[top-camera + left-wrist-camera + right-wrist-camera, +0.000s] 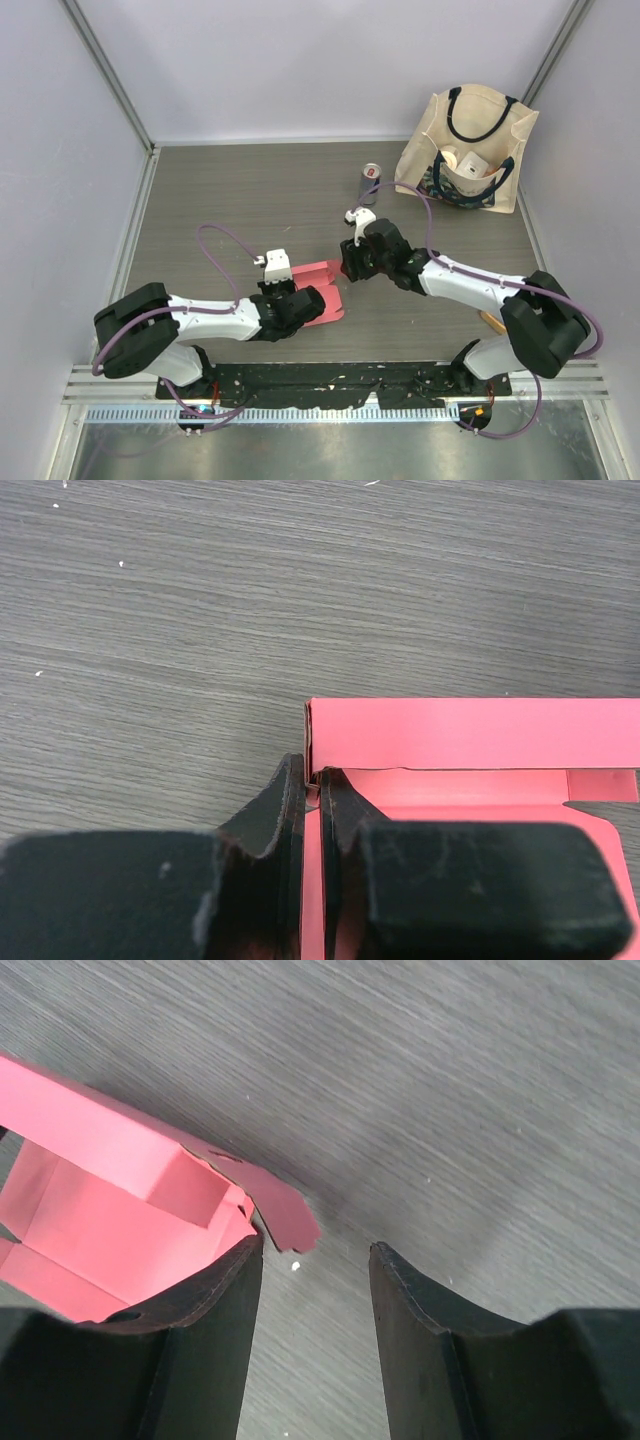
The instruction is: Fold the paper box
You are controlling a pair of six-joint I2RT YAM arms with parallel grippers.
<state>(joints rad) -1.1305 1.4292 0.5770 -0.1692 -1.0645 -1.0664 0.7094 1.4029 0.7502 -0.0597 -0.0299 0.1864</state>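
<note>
Adjoining pale walls point(300, 60), grey woodgrain table point(250, 200)

On the table point(250, 190) before you, the paper box point(312, 272) lies near the middle, with the left gripper point(308, 302) at its near-left side and the right gripper point(350, 265) just beside its right end. Behind the right gripper a drink can point(371, 184) stands upright. Just to the can's right, at the table's far right corner, the tote bag point(470, 120) stands with a small box point(468, 162) in it.
</note>
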